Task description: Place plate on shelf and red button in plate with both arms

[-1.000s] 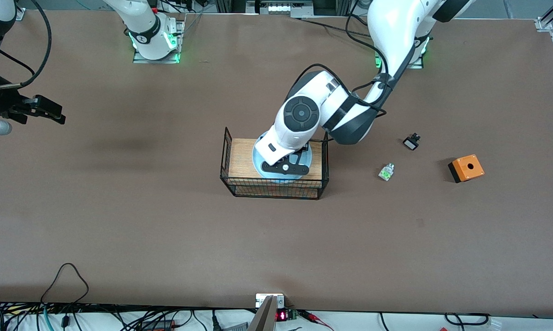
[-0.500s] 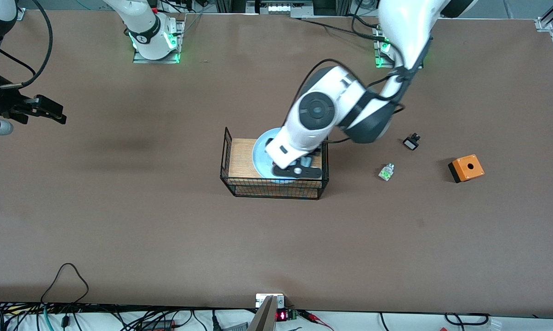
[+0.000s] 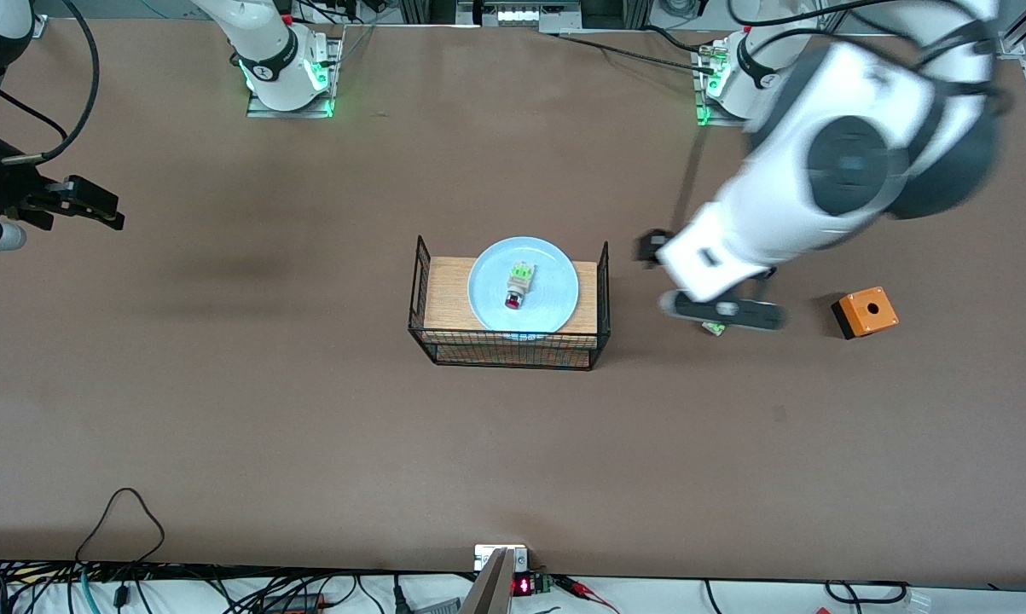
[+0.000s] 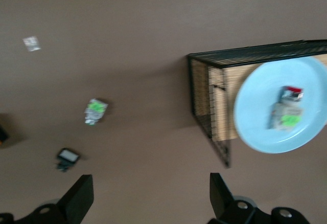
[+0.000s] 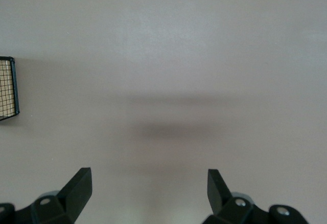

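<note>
Resting on plate (image 3: 523, 285), red button (image 3: 517, 286) clears its rim.

wire rack (image 3: 509, 337) end walls flank plate (image 3: 487, 298), top open

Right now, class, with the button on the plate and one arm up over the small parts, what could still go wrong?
1. The open left gripper hangs over the white-green part and black button; dropping lower, it might knock them.
2. The plate overhangs the rack; a bump could tip it.
3. The red button lies loose and might roll.
</note>
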Available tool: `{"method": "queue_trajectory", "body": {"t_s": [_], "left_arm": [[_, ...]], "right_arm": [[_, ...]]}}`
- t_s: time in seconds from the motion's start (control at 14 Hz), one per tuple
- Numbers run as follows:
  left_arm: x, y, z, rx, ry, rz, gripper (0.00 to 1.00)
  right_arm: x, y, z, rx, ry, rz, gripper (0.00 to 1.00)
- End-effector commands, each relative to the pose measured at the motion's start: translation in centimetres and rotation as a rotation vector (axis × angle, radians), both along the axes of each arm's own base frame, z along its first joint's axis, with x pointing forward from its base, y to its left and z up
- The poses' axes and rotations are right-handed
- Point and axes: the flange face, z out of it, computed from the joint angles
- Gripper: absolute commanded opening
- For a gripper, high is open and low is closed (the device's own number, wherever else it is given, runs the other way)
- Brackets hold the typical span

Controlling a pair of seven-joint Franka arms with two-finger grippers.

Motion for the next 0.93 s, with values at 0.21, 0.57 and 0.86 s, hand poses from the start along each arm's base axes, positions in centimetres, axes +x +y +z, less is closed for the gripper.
{"method": "queue_trajectory", "body": {"t_s": [0.21,0.57,0.86], "left_arm": [[-2.8,12.5,2.6,0.086,-0.041,0.029,1.00],[-7.1,19.7,2.7,0.078,-0.181,0.058,1.00],[-8.6,21.0,1.7,0.079,-0.219,-0.032,1.00]], "right_arm": [[-0.4,0.1,1.1,0.002,-0.006,-0.007,1.00],[-0.4,0.2,1.5,0.002,-0.009,-0.005,1.00],[-0.6,0.2,2.0,0.002,0.006,-0.007,1.00]]}}
